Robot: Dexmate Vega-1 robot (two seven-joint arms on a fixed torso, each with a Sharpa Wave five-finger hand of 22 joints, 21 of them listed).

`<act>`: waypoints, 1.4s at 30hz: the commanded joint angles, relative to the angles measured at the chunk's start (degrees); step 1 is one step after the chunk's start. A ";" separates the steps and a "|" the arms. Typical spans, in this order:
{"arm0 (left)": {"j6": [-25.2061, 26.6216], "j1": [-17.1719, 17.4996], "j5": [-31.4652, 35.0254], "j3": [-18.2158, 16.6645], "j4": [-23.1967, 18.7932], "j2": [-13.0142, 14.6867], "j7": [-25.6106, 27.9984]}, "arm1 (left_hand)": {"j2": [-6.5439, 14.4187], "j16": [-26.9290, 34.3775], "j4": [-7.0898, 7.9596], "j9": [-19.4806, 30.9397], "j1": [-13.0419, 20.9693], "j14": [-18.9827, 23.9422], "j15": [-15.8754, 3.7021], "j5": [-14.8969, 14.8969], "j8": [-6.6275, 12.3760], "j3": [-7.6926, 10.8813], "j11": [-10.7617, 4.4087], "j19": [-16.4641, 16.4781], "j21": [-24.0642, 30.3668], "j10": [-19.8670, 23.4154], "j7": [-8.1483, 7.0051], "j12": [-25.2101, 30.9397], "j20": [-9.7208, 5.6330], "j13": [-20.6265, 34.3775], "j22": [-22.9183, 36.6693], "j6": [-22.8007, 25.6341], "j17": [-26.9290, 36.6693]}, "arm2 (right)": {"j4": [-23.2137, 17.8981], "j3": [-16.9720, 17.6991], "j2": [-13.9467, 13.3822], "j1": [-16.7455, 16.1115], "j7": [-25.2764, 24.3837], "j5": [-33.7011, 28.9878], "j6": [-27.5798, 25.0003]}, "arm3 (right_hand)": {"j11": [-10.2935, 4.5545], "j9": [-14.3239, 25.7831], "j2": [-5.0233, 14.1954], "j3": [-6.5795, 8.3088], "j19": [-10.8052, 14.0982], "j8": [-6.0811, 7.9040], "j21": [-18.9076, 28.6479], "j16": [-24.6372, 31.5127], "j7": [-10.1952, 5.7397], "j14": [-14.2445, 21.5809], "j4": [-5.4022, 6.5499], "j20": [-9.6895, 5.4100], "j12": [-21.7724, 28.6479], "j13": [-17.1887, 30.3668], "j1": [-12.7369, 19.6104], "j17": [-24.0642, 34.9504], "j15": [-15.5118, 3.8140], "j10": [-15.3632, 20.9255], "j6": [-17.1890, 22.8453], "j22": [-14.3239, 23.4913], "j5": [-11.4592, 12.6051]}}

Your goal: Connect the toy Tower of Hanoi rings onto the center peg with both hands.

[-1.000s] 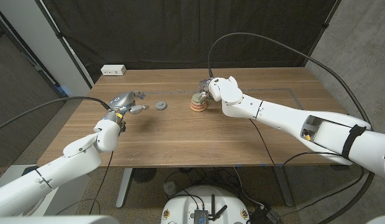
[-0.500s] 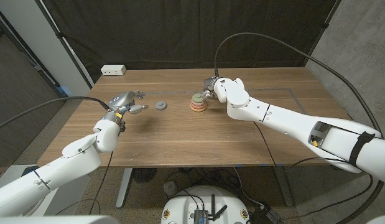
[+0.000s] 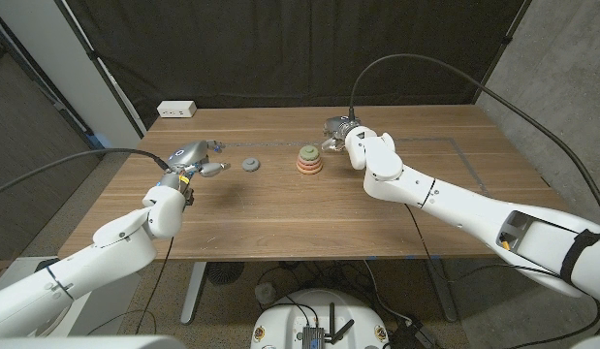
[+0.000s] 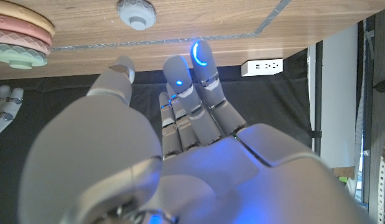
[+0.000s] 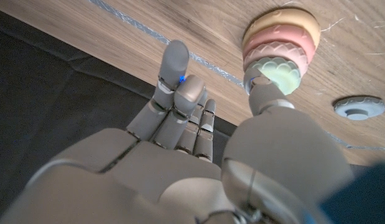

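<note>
Rings (image 3: 308, 160) sit stacked on the worktop (image 3: 280, 208) just beside the right hand (image 3: 340, 133), whose fingers (image 5: 180, 81) are spread, holding nothing. A loose grey ring (image 3: 250, 164) lies near the left hand (image 3: 195, 157), ahead of its empty, parted fingers (image 4: 186, 81); that hand is nearer.
</note>
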 commanded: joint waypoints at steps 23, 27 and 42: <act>3.35 -4.00 1.76 2.33 0.17 -3.15 0.27 | -0.34 0.38 -0.10 0.16 0.54 0.56 -0.69 -0.09 -0.01 0.30 -0.71 0.61 0.26 -0.22 -0.56 0.02 -6.87 0.22 -0.18 -0.52 0.37 | -10.99 13.30 -8.51 -14.98 -15.27 6.40 -0.46 | -0.28 1.07 1.04 0.88 0.93 1.61 0.57 1.09 -0.03 1.13 0.06 -1.95 0.51 0.94 1.56 0.10 -0.12 2.19 2.12 0.11 0.02; 3.11 -4.71 1.69 2.89 0.62 -3.95 0.58 | -0.33 0.24 -0.08 0.15 0.58 0.47 -0.70 -0.11 -0.02 0.30 -0.68 0.61 0.23 -0.26 -0.59 -0.01 -6.89 0.20 -0.21 -0.57 0.22 | -11.23 14.55 -9.25 -16.37 -16.92 7.67 -0.66 | -0.46 1.21 1.25 1.00 0.99 1.74 0.58 1.22 -0.12 1.17 0.05 -1.95 0.47 1.10 1.79 0.05 -0.10 2.29 2.26 0.09 0.08; 2.30 -7.34 2.31 5.05 2.34 -4.98 0.34 | -0.17 -0.44 0.09 0.16 0.45 -0.12 -0.70 -0.09 0.00 0.29 -0.61 0.49 0.14 -0.36 -0.53 -0.06 -6.83 0.03 -0.28 -0.66 -0.45 | -11.06 15.18 -11.01 -18.24 -21.48 8.63 -1.42 | -0.46 1.26 1.76 1.34 0.92 1.86 0.49 1.36 -0.13 1.00 -0.01 -1.93 0.26 1.61 2.55 -0.19 -0.09 2.47 2.56 -0.08 0.38</act>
